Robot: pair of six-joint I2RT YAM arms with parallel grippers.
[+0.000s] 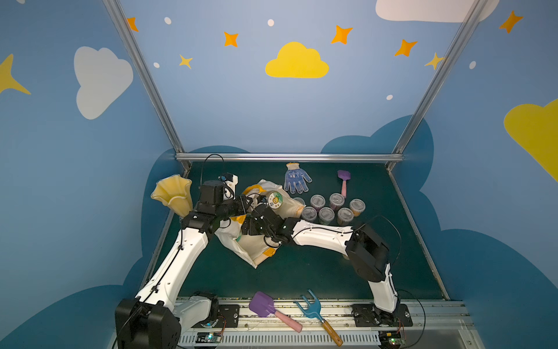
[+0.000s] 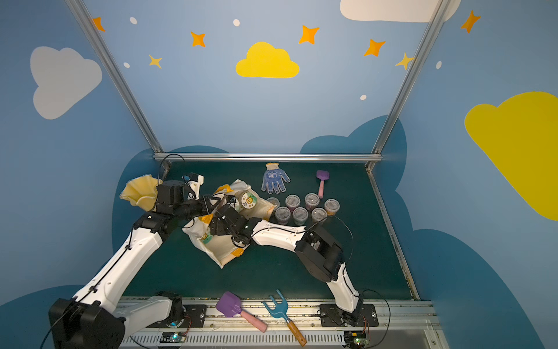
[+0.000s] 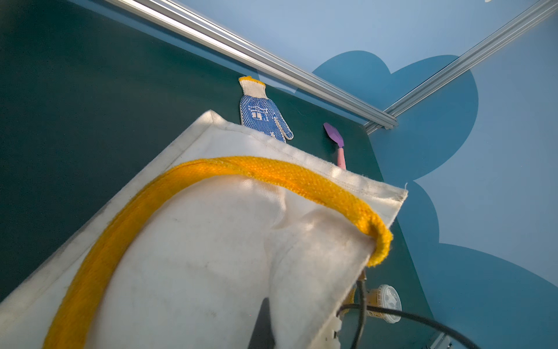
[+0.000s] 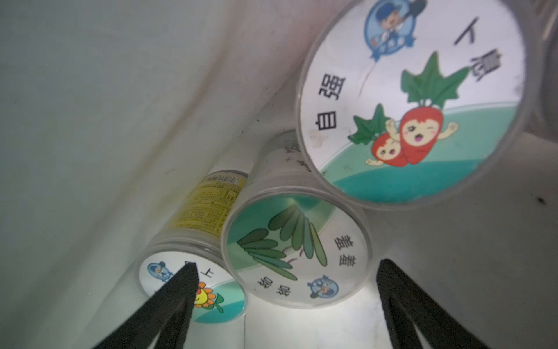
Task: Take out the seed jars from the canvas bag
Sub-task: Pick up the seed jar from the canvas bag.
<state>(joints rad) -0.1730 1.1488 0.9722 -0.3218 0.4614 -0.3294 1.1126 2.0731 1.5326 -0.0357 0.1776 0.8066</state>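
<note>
The cream canvas bag lies slumped mid-table in both top views. My left gripper is shut on its cloth beside the orange-yellow handle. My right gripper reaches inside the bag, open, with nothing between its fingers. Just ahead of it lie three seed jars: a green-leaf lid, a sunflower lid and a radish lid. Another pictured-lid jar shows at the bag's far end. Several small seed cups stand on the mat to the right.
A yellow ruffled vase stands at the back left behind my left arm. A blue dotted glove and a purple scoop lie at the back. A purple shovel and a blue fork rest on the front rail.
</note>
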